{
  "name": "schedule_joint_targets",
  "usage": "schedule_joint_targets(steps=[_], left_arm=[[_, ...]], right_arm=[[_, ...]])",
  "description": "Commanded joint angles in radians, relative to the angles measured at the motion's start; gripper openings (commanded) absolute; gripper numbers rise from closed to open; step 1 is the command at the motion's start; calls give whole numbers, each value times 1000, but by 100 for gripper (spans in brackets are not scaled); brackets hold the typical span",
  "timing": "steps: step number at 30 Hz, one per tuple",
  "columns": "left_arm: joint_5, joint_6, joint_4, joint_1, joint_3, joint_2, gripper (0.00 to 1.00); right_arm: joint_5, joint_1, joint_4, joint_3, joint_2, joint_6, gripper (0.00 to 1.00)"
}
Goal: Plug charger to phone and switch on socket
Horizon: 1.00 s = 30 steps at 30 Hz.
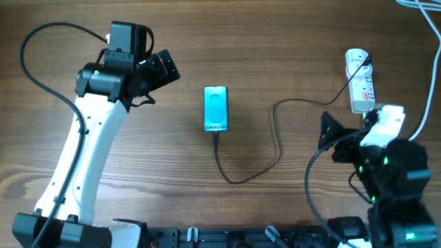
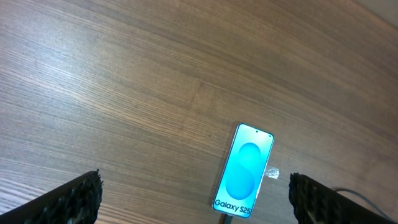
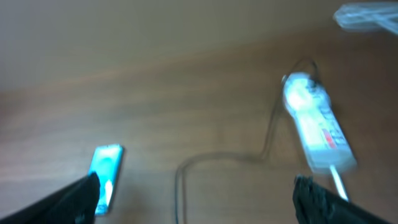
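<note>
The phone [image 1: 216, 108] lies flat at the table's middle, turquoise screen up, "Galaxy S25" at its near edge. It also shows in the left wrist view [image 2: 244, 171] and the right wrist view [image 3: 104, 172]. The thin black charger cable [image 1: 255, 169] runs from the phone's near edge, loops right and reaches the white socket strip [image 1: 360, 81] at the far right; its tip sits at the phone's port. The socket is blurred in the right wrist view [image 3: 316, 124]. My left gripper [image 1: 163, 67] is open, raised left of the phone. My right gripper [image 1: 329, 138] is open, near the socket.
A thicker white cable [image 1: 422, 14] runs off the back right corner. The socket's white lead [image 3: 339, 180] curves round toward the back right corner. Bare wood lies around the phone.
</note>
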Motion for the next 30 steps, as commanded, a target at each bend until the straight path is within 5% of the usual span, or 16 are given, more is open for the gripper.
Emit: schedule_joint_targets(steps=[1,16,30], left_arm=[[-14,-10,0,-2,0,6,100],[-14,-10,0,-2,0,6,100],[-14,-10,0,-2,0,6,100]], right_arm=[[-137,2,134,-162,-101,-121,100],[-140,2,606,-617,-447,-124,100],[-108,-2,705,-720,-519,-127,100]])
